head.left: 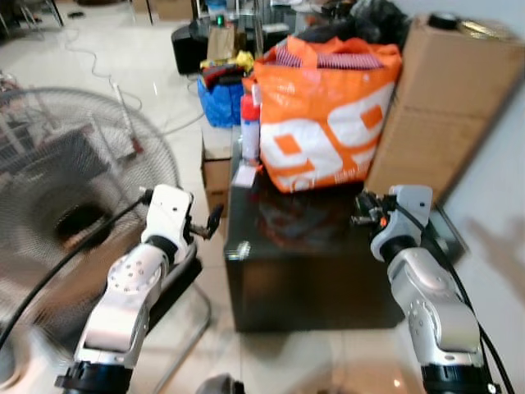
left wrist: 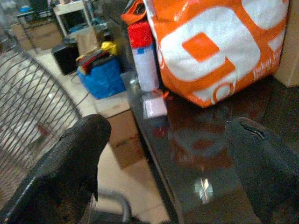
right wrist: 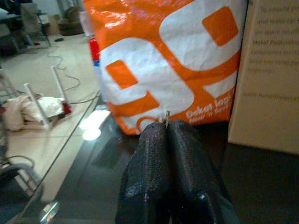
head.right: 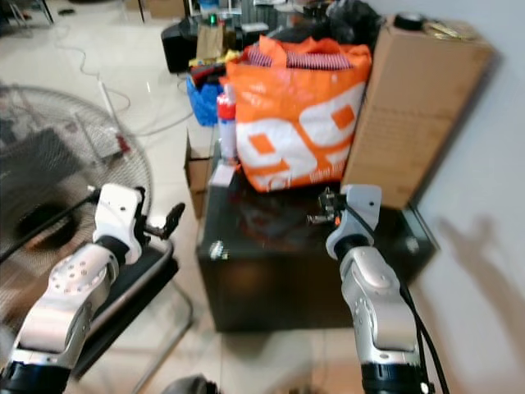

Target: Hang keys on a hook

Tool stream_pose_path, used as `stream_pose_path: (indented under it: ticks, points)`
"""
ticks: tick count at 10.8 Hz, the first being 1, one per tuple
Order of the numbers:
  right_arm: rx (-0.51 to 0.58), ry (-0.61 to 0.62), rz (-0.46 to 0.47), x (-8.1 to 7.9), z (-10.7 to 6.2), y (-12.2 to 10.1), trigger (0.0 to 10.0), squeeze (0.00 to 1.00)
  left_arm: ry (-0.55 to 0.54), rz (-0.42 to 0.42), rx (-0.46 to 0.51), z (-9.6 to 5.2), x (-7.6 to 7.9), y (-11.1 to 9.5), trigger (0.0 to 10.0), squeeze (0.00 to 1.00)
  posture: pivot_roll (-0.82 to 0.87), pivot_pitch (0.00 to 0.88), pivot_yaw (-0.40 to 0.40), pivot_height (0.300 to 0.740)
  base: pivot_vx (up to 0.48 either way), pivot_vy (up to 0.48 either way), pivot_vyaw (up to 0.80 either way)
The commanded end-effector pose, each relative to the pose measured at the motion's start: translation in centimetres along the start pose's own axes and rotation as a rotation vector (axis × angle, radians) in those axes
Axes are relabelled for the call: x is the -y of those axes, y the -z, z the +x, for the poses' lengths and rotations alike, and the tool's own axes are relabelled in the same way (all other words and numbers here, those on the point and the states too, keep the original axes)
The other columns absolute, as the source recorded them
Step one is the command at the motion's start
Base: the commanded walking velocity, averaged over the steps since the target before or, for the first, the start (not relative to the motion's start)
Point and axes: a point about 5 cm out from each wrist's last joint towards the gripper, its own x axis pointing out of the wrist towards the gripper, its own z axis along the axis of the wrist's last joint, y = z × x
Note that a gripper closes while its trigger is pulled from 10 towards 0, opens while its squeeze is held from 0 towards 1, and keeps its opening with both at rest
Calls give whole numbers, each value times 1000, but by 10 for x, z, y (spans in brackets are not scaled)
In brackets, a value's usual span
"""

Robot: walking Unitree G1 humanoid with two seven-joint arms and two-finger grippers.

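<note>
Keys pinched in the right gripper [right wrist: 167,128]

Only a thin metal sliver of the keys [right wrist: 167,116] pokes out at the fingertips' 12 o'clock (the rest hidden), before the orange bag.

1. the left gripper [left wrist: 168,172] hung with its two black fingers [left wrist: 70,172] spread wide apart, nothing between them.
2. beyond them lay a dark glossy table [left wrist: 210,154], with reflections on its top.
3. an orange and white bag [left wrist: 219,46] stood on the table.
4. a can [left wrist: 142,58] with a red cap stood upright just beside the bag.
5. a small white box [left wrist: 155,106] lay in front of the can.
6. a fan grille [left wrist: 32,112] showed off the table's edge.
7. a blue bag [left wrist: 102,77] sat on the floor past a cardboard box [left wrist: 119,130].
</note>
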Motion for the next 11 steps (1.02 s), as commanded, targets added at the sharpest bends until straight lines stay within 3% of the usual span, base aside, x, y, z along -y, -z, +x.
stream_pose_path:
  ticks: [1, 2, 11]
  points:
    - [7, 15, -30, 2, 0, -3, 10000, 0, 0, 12, 8, 2, -1, -3, 10000, 0, -65, 0, 58, 740, -289, 0, 0]
    - [7, 22, -27, 3, 0, -3, 10000, 0, 1, 10, 12, 2, -1, -3, 10000, 0, -65, 0, 59, 740, 0, 0, 0]
    - [101, 154, -26, 15, -7, -20, 10000, 0, 42, 5, 41, 6, 1, -10, 10000, 0, -73, 0, 72, 740, 0, 0, -800]
